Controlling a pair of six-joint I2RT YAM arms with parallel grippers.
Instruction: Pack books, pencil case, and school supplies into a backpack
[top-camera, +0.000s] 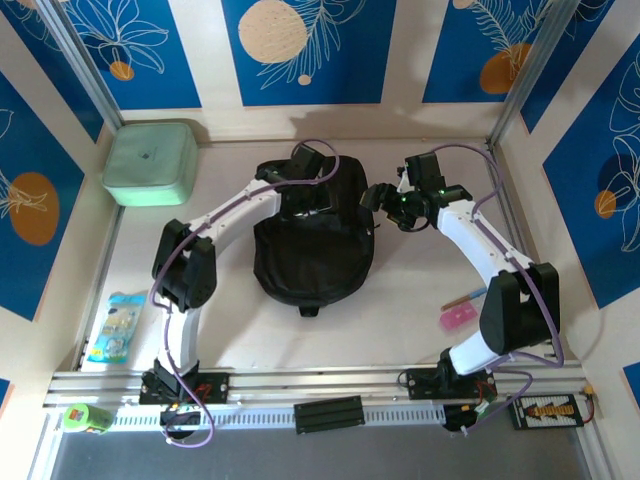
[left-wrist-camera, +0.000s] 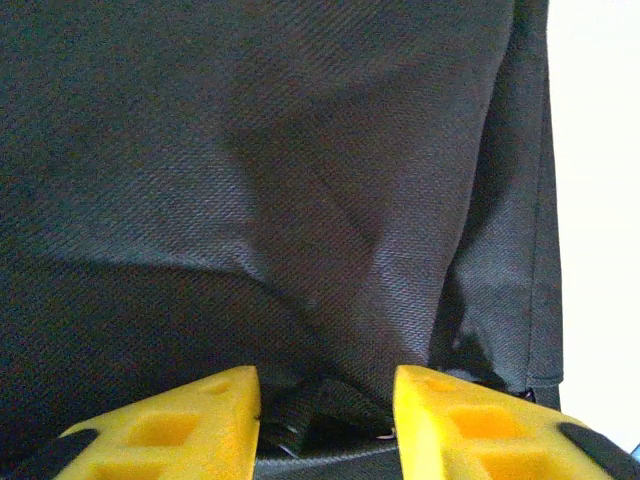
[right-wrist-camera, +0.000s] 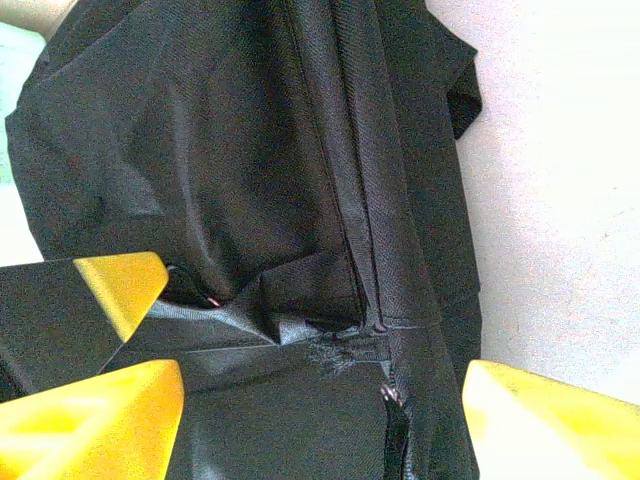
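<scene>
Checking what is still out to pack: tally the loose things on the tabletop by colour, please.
Black: 1, the backpack
Mint green: 1, the box
Light blue: 1, the packet
Pink: 1, the small block
Colour too small to tell: 1, the thin stick
Total: 5

Robot lab test cell: white table (top-camera: 400, 300) boxed in by blue printed wall panels (top-camera: 300, 50) on alu. posts (top-camera: 80, 60). Left arm (top-camera: 230, 210) & right arm (top-camera: 480, 240), cables exposed, bolted to slotted rail (top-camera: 300, 385) at near edge; bare circuit board (top-camera: 548, 410) near right.
</scene>
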